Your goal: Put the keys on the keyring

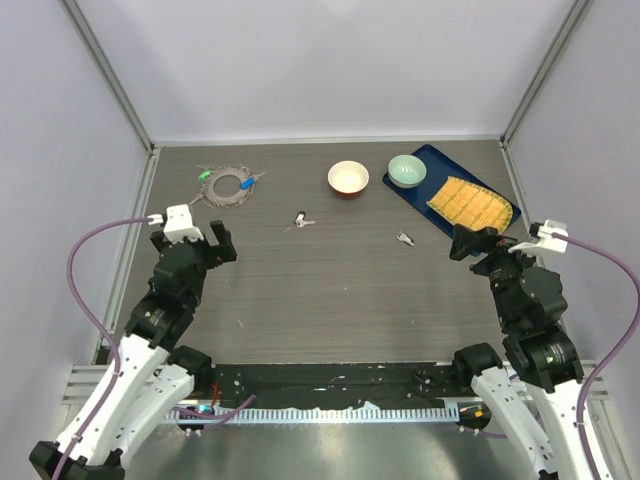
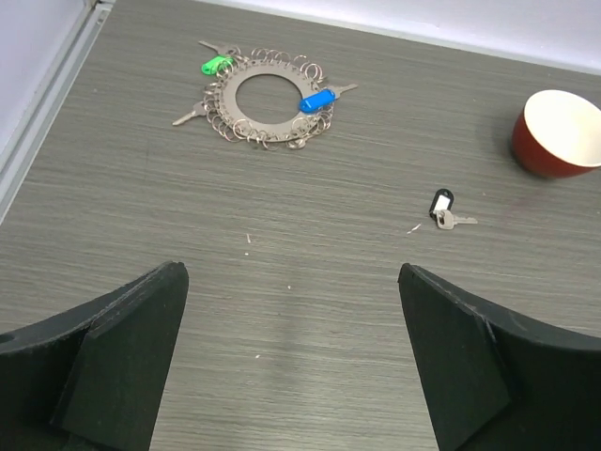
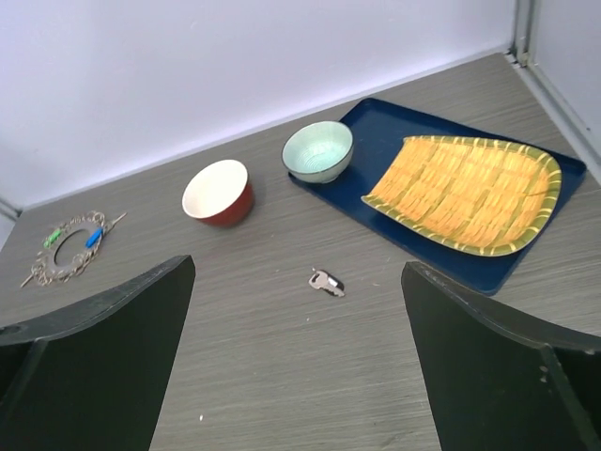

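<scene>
The keyring (image 1: 229, 185) lies at the far left of the table, a metal ring fringed with small wire rings, with a plain silver key plus a green-capped and a blue-capped key; it also shows in the left wrist view (image 2: 270, 98) and the right wrist view (image 3: 74, 252). A loose key with a black head (image 1: 301, 219) lies mid-table, ahead of my left gripper (image 2: 437, 209). A second small silvery key (image 1: 405, 238) lies right of centre, ahead of my right gripper (image 3: 326, 282). My left gripper (image 1: 207, 243) is open and empty above the table. My right gripper (image 1: 478, 246) is open and empty.
A red bowl with a white inside (image 1: 348, 178) and a pale green bowl (image 1: 407, 170) stand at the back. The green bowl and a yellow woven mat (image 1: 469, 203) sit on a blue tray (image 1: 432, 156) at the back right. Walls enclose the table.
</scene>
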